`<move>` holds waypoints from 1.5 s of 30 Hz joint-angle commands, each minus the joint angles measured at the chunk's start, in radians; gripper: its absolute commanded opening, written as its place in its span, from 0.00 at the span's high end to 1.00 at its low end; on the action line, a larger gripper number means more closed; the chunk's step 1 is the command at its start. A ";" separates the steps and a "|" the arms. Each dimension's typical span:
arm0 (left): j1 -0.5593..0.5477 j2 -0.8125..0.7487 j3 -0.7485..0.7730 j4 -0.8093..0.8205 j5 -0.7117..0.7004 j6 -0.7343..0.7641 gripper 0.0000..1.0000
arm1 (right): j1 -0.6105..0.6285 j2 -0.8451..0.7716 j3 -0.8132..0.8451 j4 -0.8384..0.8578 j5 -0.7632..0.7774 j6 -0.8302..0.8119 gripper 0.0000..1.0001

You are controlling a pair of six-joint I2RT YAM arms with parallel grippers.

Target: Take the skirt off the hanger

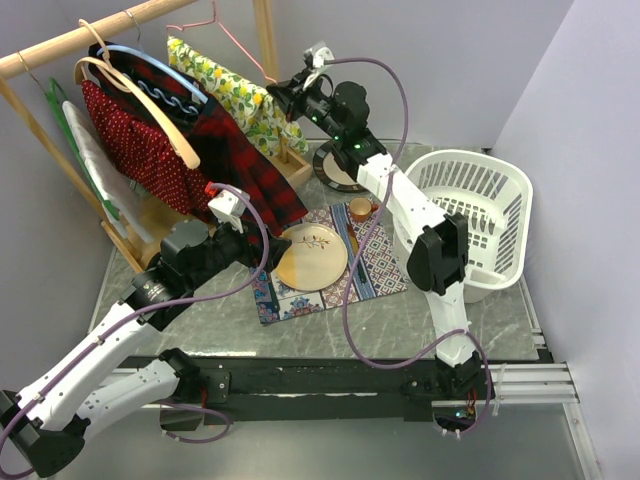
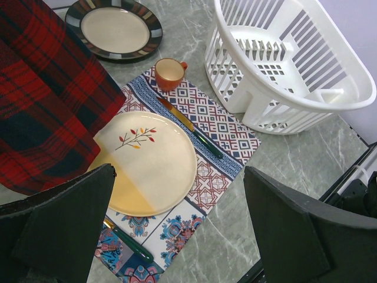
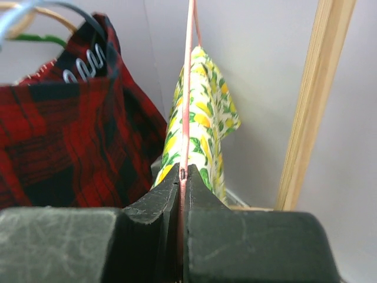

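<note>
The skirt [image 1: 235,92] is yellow-green with a lemon print and hangs on a thin pink wire hanger [image 1: 240,45] at the right end of the wooden rail. My right gripper [image 1: 280,97] is up beside it. In the right wrist view the right gripper [image 3: 182,177] is shut on the pink hanger wire [image 3: 188,88], and the skirt [image 3: 206,130] drapes just behind the fingertips. My left gripper [image 1: 265,255] hovers high over the placemat, wide open. Nothing sits between the fingers of the left gripper [image 2: 177,230].
A red plaid garment [image 1: 235,150] and a red dotted one [image 1: 130,140] hang left of the skirt on the rail [image 1: 70,40]. Below lie a patterned placemat [image 2: 230,130] with a cream plate [image 2: 153,165], an orange cup [image 2: 169,72], a dark-rimmed plate [image 2: 115,29] and a white basket [image 1: 480,205].
</note>
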 commanded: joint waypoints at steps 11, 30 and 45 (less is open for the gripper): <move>0.005 -0.018 -0.003 0.031 -0.017 0.018 0.03 | 0.005 -0.167 -0.025 0.196 0.016 0.005 1.00; 0.003 -0.035 0.006 0.023 -0.006 0.048 0.03 | 0.005 -0.374 -0.261 0.216 0.039 -0.013 1.00; 0.003 0.064 0.357 -0.024 -0.087 0.007 0.03 | 0.008 -0.883 -0.828 0.106 0.133 -0.013 1.00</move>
